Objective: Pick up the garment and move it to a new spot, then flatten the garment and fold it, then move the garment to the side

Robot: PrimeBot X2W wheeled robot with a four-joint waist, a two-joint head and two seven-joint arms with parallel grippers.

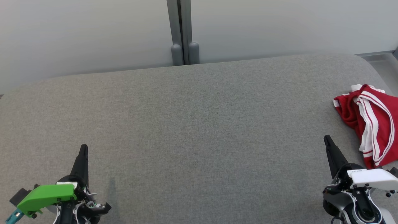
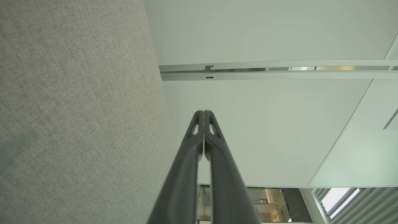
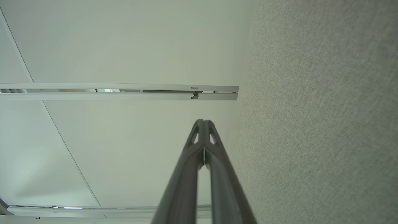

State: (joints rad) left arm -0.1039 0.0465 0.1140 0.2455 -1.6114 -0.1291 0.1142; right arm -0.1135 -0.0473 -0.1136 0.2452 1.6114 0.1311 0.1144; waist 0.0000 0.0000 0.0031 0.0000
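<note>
Over grey upholstery [image 1: 199,124] by wall [image 1: 77,31], left end effector [image 1: 83,147] and right end effector [image 1: 326,138] hang closed, empty.

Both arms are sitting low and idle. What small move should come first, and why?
Probably open the right gripper and ease it forward and to the right, toward the red garment. The garment lies crumpled at the right edge of the grey fabric surface, just beyond that shut gripper. The left gripper sits far across.

Padded surface [image 1: 199,124]: grey woven cloth, matt, finely rough; garment [image 1: 373,121]: smooth thin red cloth; left gripper [image 2: 203,113] and right gripper [image 3: 202,122]: dark matt plastic.
</note>
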